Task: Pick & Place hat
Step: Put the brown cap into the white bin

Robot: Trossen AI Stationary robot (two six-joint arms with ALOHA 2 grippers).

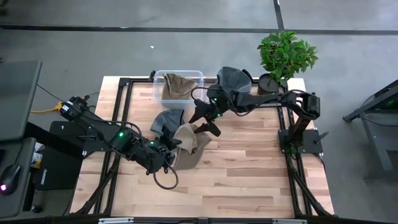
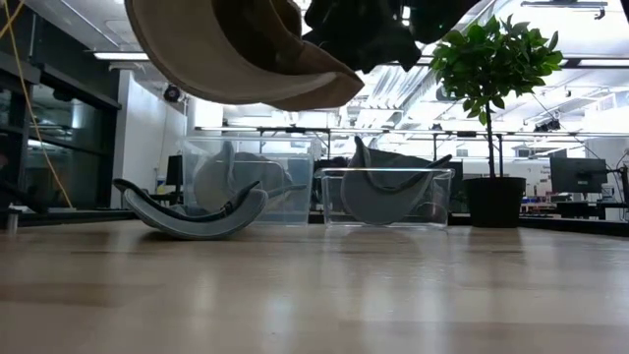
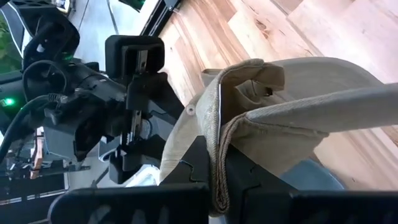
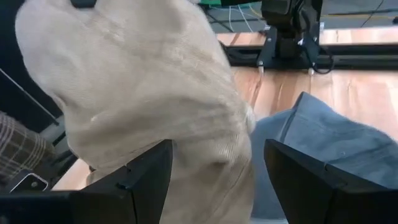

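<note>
My left gripper [image 1: 171, 151] is shut on a beige hat [image 1: 189, 144] at the table's middle. The low view shows the hat [image 2: 236, 49] well above the table. My right gripper [image 1: 204, 123] is open at the hat's far side. In the right wrist view the hat [image 4: 143, 93] fills the space between and ahead of its two fingers. A grey hat [image 1: 166, 121] rests on the table just beyond, its curved brim down [image 2: 197, 214]. My left gripper pinches a folded, seamed edge of the beige hat [image 3: 219, 155] between its two fingers, with several layers bunched there. The fingers come from the table's left, slanting down. The hat is lifted clear of the table and spreads away beyond the fingers. My right gripper's fingers [image 4: 149, 180] stand on either side of the hat's cloth; I cannot tell whether they touch it.
A clear bin [image 1: 158, 93] at the far side holds another beige hat [image 1: 178, 85]. A second grey hat [image 1: 235, 79] sits to its right, in a clear bin in the low view [image 2: 385, 197]. A potted plant [image 1: 286, 55] stands at the far right corner. Bare wood lies near.
</note>
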